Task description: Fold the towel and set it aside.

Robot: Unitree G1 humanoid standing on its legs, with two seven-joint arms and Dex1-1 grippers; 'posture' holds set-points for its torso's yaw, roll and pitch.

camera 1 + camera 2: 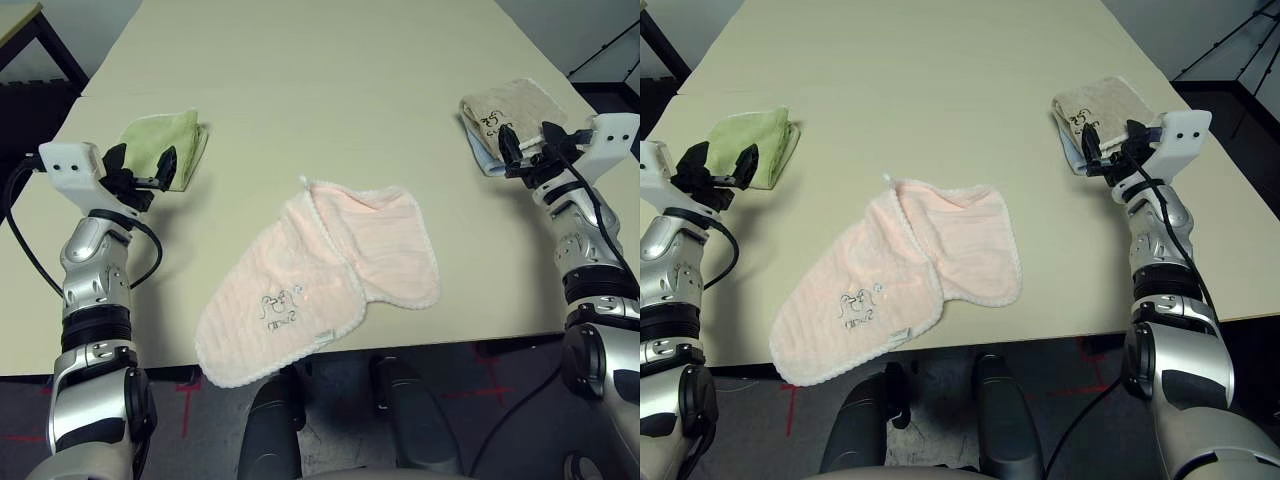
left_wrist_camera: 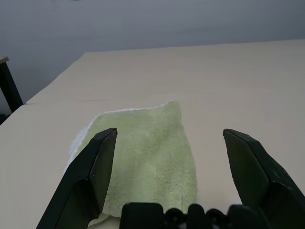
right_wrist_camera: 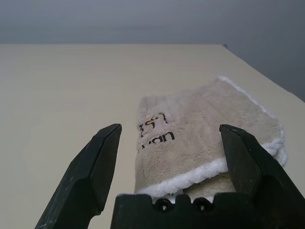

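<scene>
The pale pink towel (image 1: 320,278) lies loosely bunched near the table's front edge at the middle, with its dark script logo (image 1: 278,305) and a small white tag facing up. My left gripper (image 1: 140,168) hovers open at the left side, well away from the towel, above the near end of a green cloth. Over on the right, my right gripper (image 1: 528,145) also stands open, just in front of a beige cloth. Nothing sits between either pair of fingers (image 2: 90,176).
A light green folded towel (image 1: 165,143) lies at the left, a beige folded towel with dark script (image 1: 510,115) on top of a pale blue one at the right. The cream table (image 1: 300,90) stretches bare behind the pink towel. Dark furniture stands off the far left corner.
</scene>
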